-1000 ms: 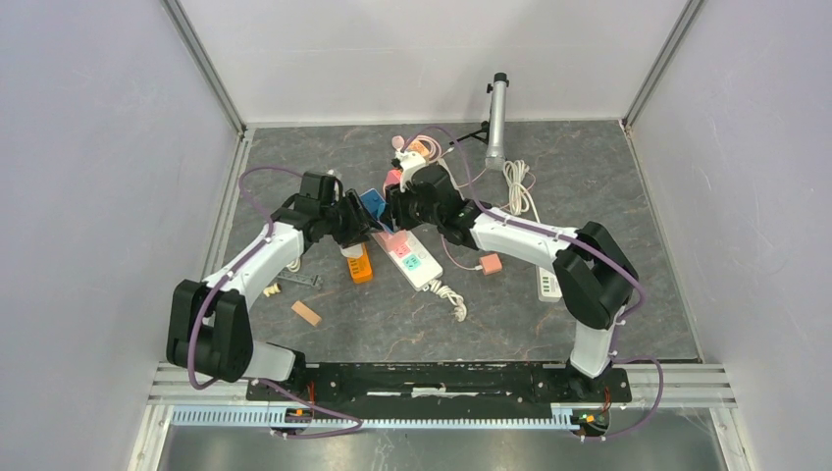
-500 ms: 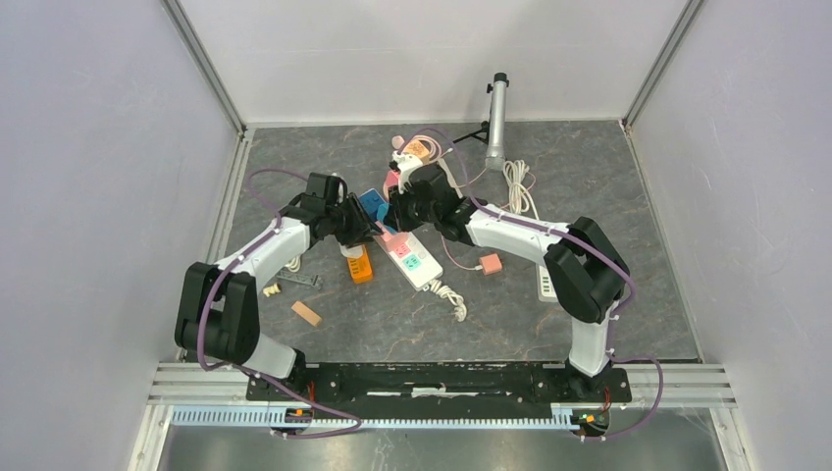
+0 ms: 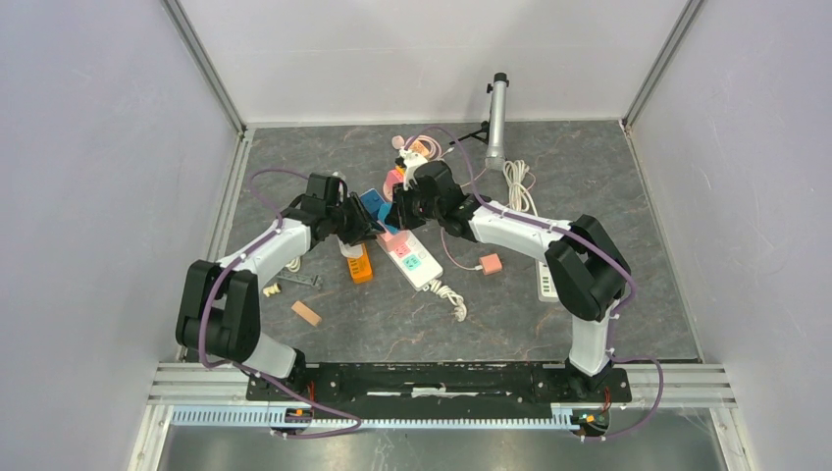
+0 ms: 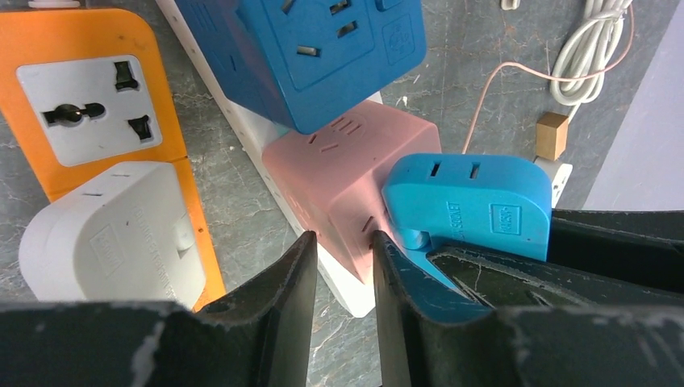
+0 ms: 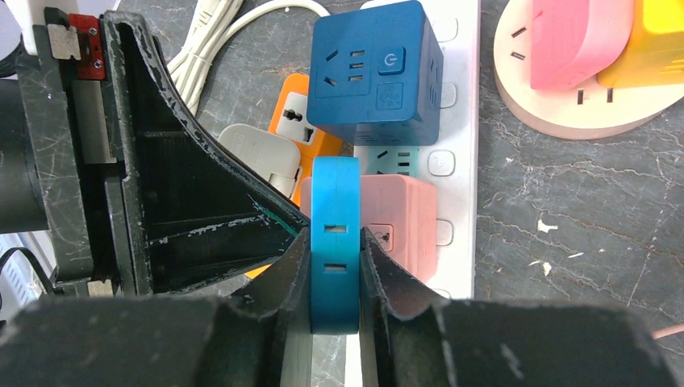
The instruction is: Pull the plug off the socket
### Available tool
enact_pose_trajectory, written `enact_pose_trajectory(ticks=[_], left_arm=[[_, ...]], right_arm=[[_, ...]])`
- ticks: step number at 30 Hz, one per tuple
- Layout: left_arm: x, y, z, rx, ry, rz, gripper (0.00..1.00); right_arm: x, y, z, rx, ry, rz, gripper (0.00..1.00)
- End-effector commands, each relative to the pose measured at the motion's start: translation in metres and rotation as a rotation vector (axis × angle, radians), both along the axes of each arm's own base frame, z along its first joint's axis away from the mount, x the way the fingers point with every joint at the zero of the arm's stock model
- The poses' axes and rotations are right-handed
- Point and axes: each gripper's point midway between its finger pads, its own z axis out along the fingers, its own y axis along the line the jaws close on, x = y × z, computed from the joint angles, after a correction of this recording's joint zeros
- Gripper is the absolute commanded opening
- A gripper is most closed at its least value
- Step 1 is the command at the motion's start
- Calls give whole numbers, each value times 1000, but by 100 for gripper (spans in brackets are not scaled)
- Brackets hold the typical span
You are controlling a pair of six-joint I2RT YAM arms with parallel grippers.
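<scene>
Grey marbled table (image 3: 638,245), white walls (image 3: 442,49) around it. Upper middle of the top view, we find the light blue plug (image 5: 335,193) seated in the side of the pink socket cube (image 5: 399,218) on the white power strip (image 5: 460,161). Our right gripper (image 5: 335,235) pinches the plug flat between both fingers. Our left gripper (image 4: 341,242) hovers at the cube's corner, fingers narrowly parted; we cannot tell whether they clamp anything. The left arm (image 3: 265,250) and the right arm (image 3: 520,234) angle inward, elbows out.

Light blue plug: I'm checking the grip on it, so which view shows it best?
Right wrist: the light blue plug sits edge-on in the right gripper, which is shut on it. Left wrist shows its broad face against the pink adapter; the top view barely shows it.
</scene>
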Motion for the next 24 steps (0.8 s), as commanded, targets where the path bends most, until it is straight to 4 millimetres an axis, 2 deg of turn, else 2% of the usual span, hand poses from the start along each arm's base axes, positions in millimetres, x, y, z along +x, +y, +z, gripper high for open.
enact_pose_trajectory(ticks=[1,7,11,15,24], left_arm=[[-9,13,-28,54,45,44,37],[-18,18,-41,75,75,52,36],[-22,20,-45,86,91,56,36],[-25,22,-49,96,104,58,35],[-30,26,-53,113,125,69,33]], right_arm=[[-1,20,46,120,-88,61,0],[2,20,54,124,-61,31,0],[-2,23,50,139,14,11,0],[-2,20,42,118,4,19,0],[7,15,75,103,-53,-17,0]])
